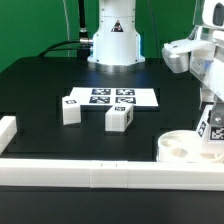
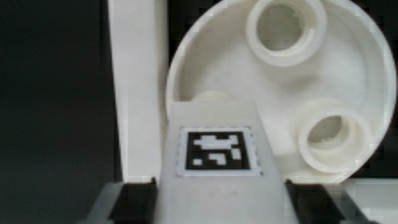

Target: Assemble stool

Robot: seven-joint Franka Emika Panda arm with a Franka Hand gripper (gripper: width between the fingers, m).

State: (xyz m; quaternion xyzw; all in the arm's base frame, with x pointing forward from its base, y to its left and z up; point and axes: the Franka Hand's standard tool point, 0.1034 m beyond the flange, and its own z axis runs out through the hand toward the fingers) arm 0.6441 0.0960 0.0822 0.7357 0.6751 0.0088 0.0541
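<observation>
The round white seat lies at the front on the exterior view's right, socket holes facing up, against the white bar. My gripper is right over its far right side, shut on a white stool leg whose tag shows. In the wrist view the leg sits between my dark fingers, at the seat's rim, to the left of two open holes. Whether the leg's lower end touches the seat is hidden. Two more legs lie loose near the middle of the table.
The marker board lies flat behind the two loose legs. Long white bars edge the table's front and left; one bar runs beside the seat in the wrist view. The robot base stands at the back.
</observation>
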